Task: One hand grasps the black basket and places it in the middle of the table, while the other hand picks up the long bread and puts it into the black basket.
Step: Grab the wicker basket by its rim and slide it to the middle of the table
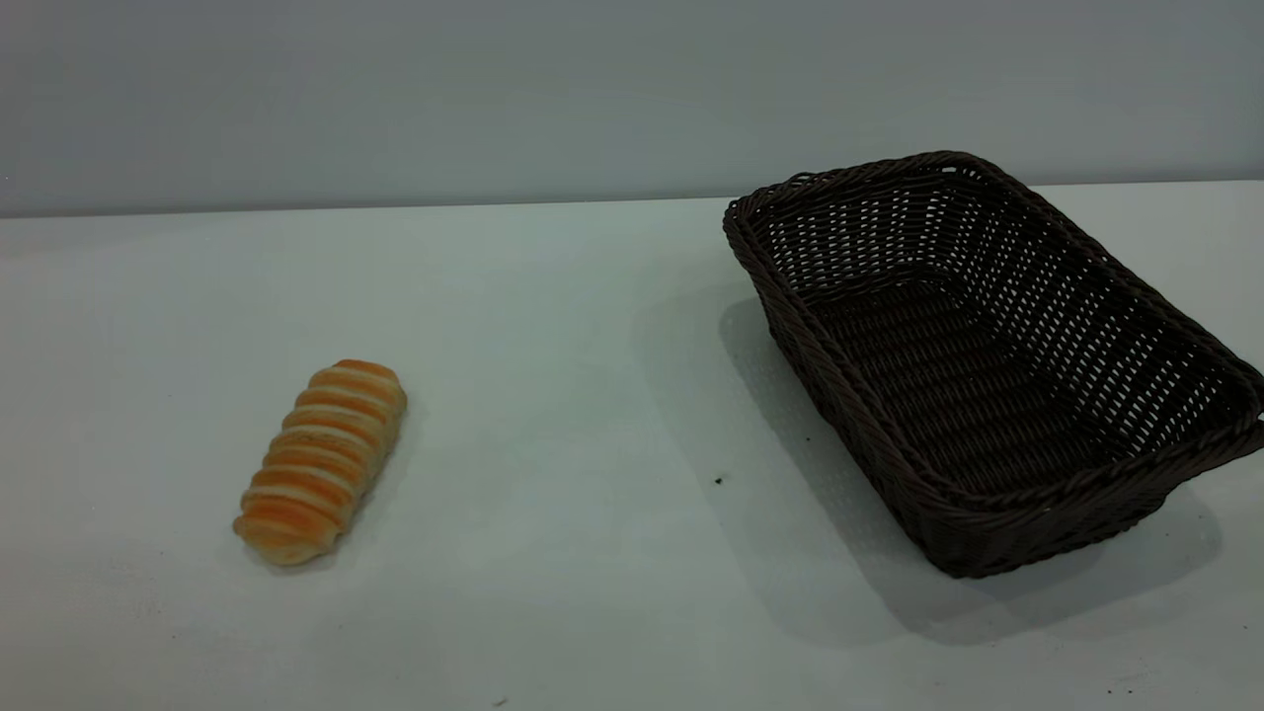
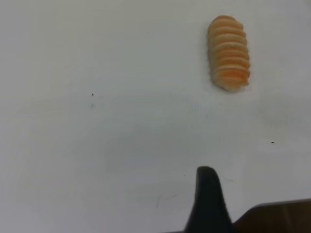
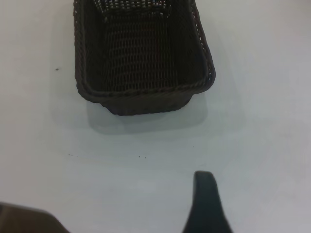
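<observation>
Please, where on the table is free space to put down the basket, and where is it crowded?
The widest bare patch of the table lies between the long bread on the left and the black basket on the right. The near strip in front of both is bare too. Nothing is crowded; the basket fills the right side, itself empty.

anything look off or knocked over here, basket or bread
Nothing stands out. The black basket sits upright and empty at the table's right side, angled to its edge; the long bread lies stripes-up at the left, intact. Only a few tiny dark specks mark the tabletop.
</observation>
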